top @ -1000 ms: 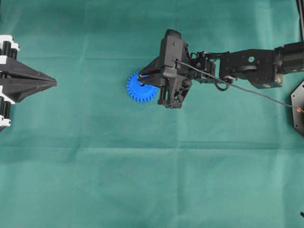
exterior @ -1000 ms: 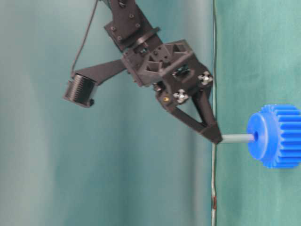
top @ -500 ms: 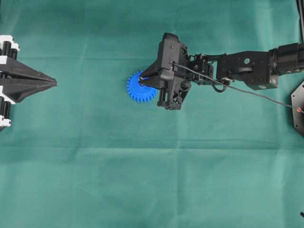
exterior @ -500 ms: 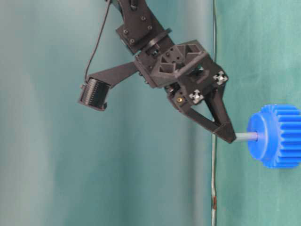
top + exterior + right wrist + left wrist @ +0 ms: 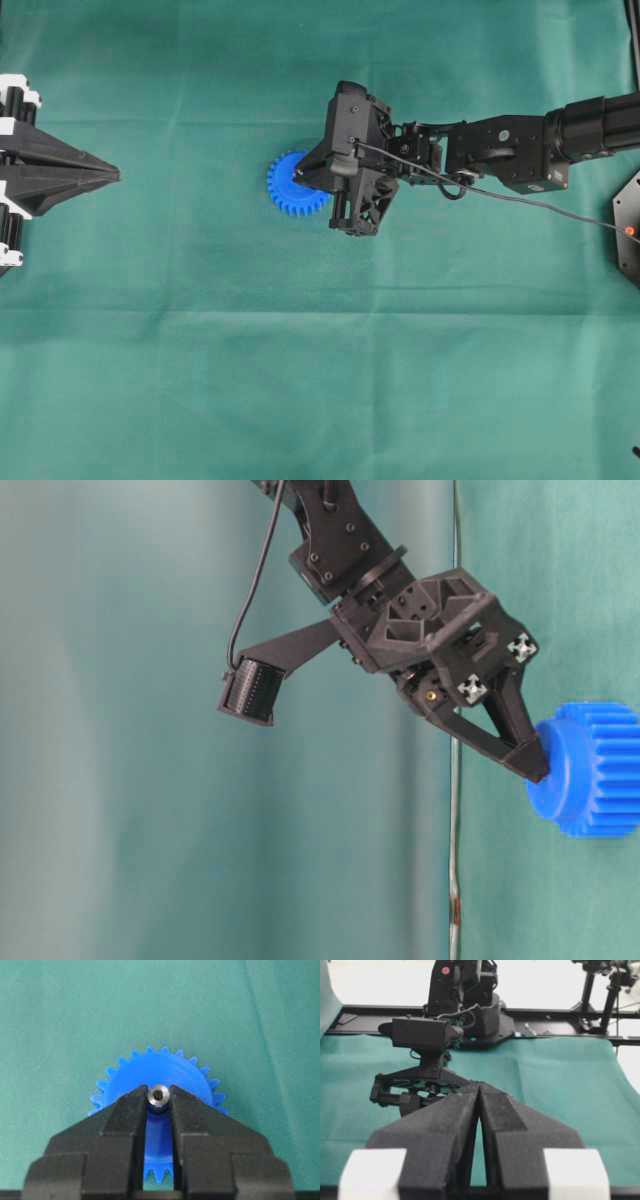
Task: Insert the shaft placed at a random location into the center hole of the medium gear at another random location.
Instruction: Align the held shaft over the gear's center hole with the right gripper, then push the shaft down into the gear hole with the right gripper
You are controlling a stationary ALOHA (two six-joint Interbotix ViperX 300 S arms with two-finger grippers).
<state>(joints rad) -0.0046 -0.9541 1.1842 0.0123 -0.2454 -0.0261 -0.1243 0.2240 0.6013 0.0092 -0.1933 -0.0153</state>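
Fingers pinch shaft at gear hub.

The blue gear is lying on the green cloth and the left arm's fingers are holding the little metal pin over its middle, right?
Not quite: it is the right gripper, not the left, whose fingers hold the shaft over the middle of the medium gear. The right wrist view shows this. The left gripper sits far off in the overhead view. The gear does lie on the green cloth.

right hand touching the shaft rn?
Touching. In the right wrist view the right hand has both fingers pressed against the sides of the shaft, no gap, above the medium gear.
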